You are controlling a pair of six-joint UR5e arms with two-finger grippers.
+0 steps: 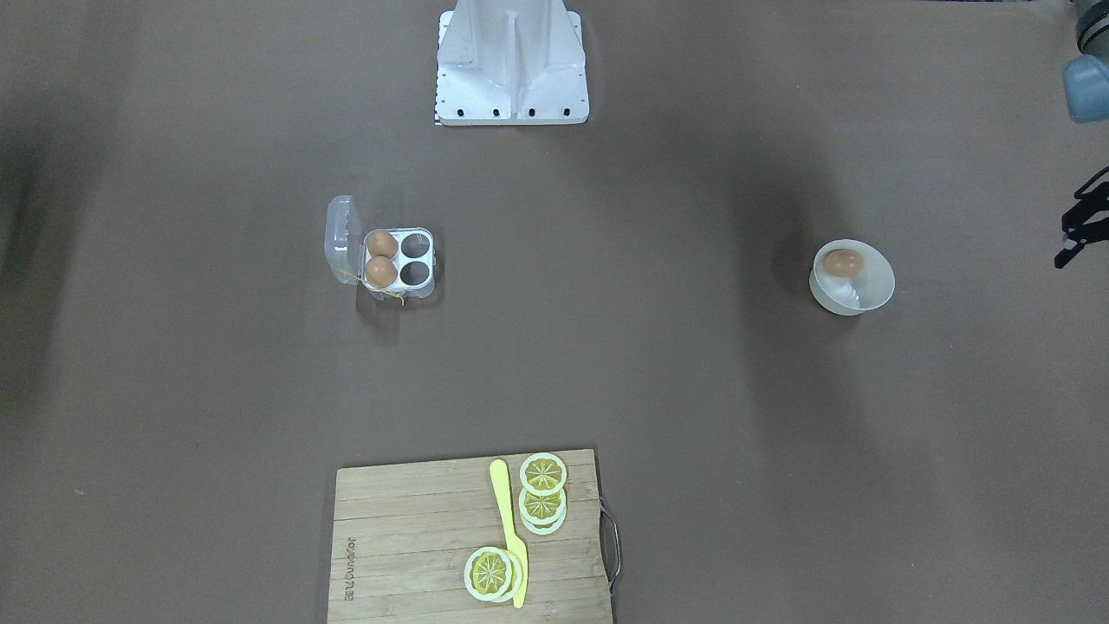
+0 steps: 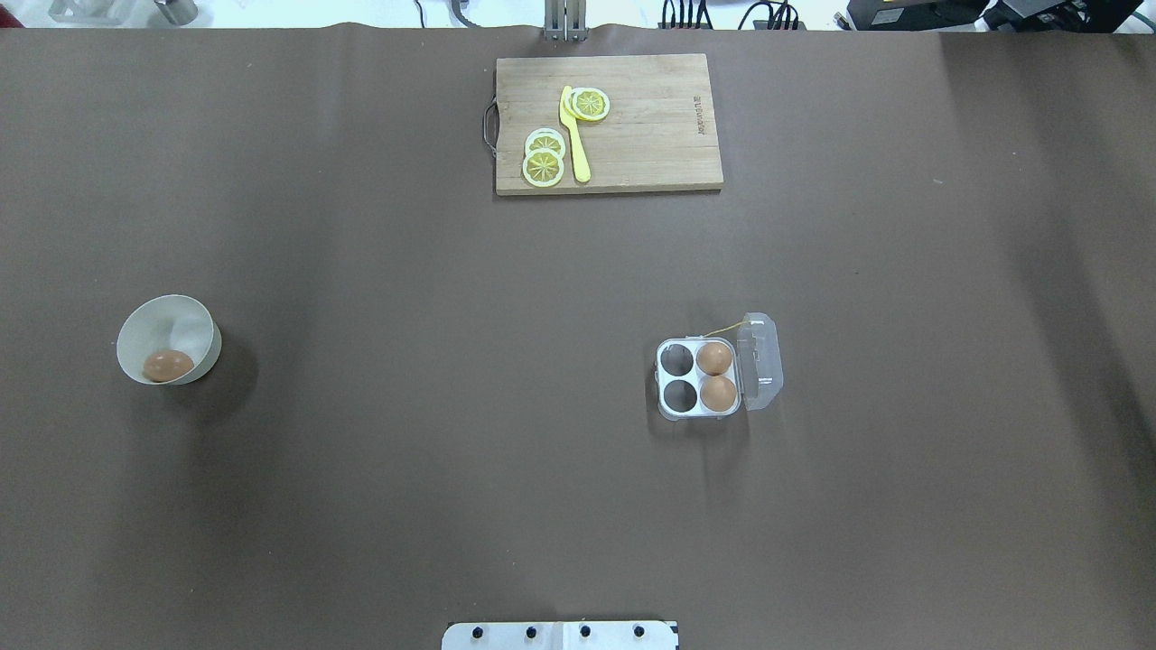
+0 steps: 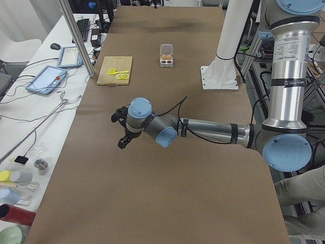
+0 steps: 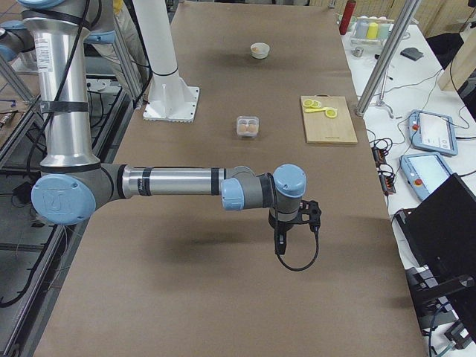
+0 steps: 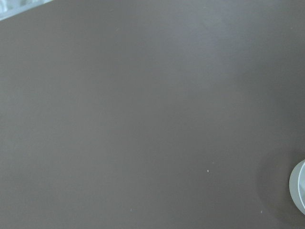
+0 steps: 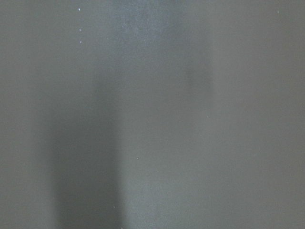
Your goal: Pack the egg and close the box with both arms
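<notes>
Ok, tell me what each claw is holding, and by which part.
Nothing. The egg lies in the bowl, the box stands open on the table, and the left claw and right claw hang apart from both.

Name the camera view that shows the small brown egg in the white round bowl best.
Overhead exterior: the small brown egg lies largest and unobstructed in the white round bowl. Exterior front-facing shows it nearly as well; exterior right, a tiny distant speck; left wrist, only the bowl's rim; the others, nothing.
</notes>
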